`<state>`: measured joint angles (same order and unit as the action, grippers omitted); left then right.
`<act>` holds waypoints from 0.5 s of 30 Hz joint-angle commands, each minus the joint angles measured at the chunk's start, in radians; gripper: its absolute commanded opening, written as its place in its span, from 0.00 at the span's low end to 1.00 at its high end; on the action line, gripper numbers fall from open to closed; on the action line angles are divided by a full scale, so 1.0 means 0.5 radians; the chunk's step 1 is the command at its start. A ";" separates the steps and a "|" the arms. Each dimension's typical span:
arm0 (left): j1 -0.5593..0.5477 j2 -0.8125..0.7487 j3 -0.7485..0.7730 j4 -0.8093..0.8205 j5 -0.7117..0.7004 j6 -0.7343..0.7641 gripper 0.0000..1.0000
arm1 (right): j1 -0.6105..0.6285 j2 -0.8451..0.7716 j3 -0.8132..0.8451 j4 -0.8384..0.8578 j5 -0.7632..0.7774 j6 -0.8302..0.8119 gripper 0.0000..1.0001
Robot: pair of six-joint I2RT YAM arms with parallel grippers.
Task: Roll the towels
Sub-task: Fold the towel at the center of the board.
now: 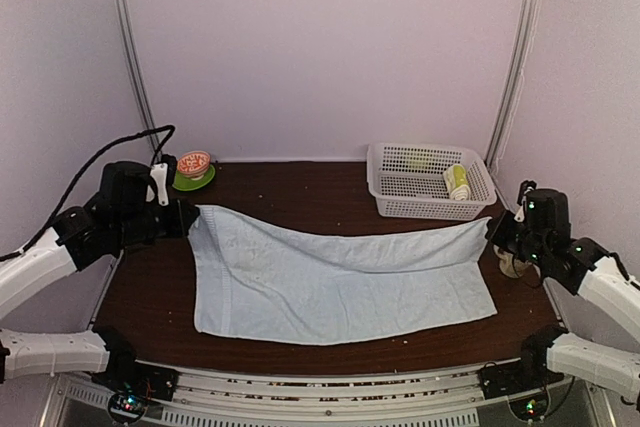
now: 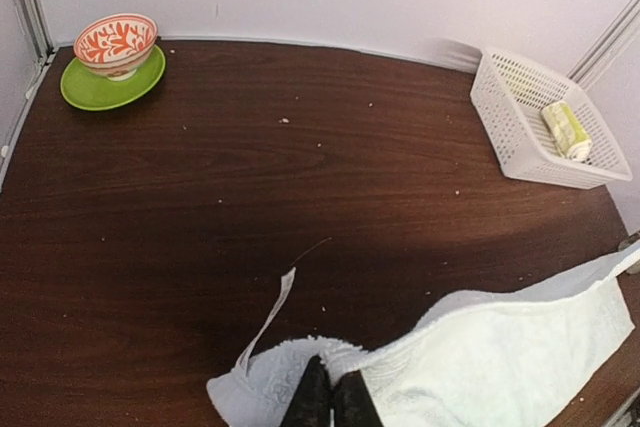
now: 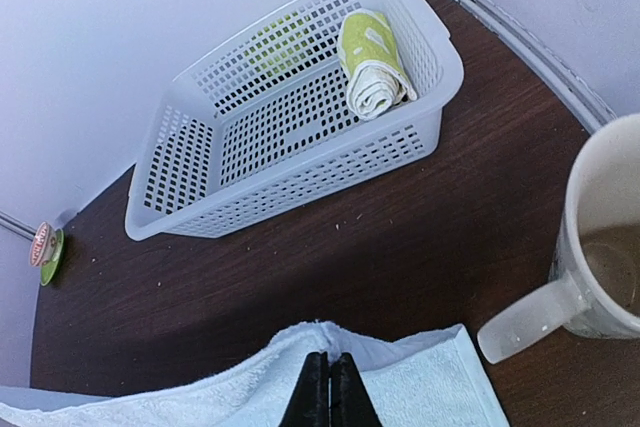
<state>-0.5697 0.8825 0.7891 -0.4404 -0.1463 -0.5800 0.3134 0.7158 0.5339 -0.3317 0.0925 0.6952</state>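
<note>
Closest to the lens in each wrist view, dark fingers are pressed together on cloth. The left pincer (image 2: 332,402) pinches the far left corner of the pale-blue towel (image 1: 340,282), and the right pincer (image 3: 330,389) pinches the far right corner. The towel lies spread across the tabletop (image 1: 300,192), its long axis running left to right between the two arms. Its far edge is raised at the corners and sags in the middle, while its near edge lies flat toward the arm bases. Each arm is nearest its own corner, so rolling probably means carrying that far edge toward the bases together. The green towel (image 3: 372,57) sits rolled in the white basket (image 3: 300,182), well apart.
</note>
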 commanded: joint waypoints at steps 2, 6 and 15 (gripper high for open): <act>0.036 0.146 -0.024 0.161 -0.041 0.109 0.00 | -0.041 0.176 0.082 0.197 0.078 -0.092 0.00; 0.063 0.175 -0.058 0.212 -0.029 0.095 0.00 | -0.063 0.265 0.102 0.254 0.085 -0.108 0.00; 0.129 0.150 -0.089 0.184 -0.036 0.152 0.00 | -0.085 0.382 0.166 0.390 0.057 -0.158 0.00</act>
<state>-0.5220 0.9741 0.7601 -0.3958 -0.1532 -0.5320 0.2790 0.9077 0.5819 -0.2054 0.1093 0.6373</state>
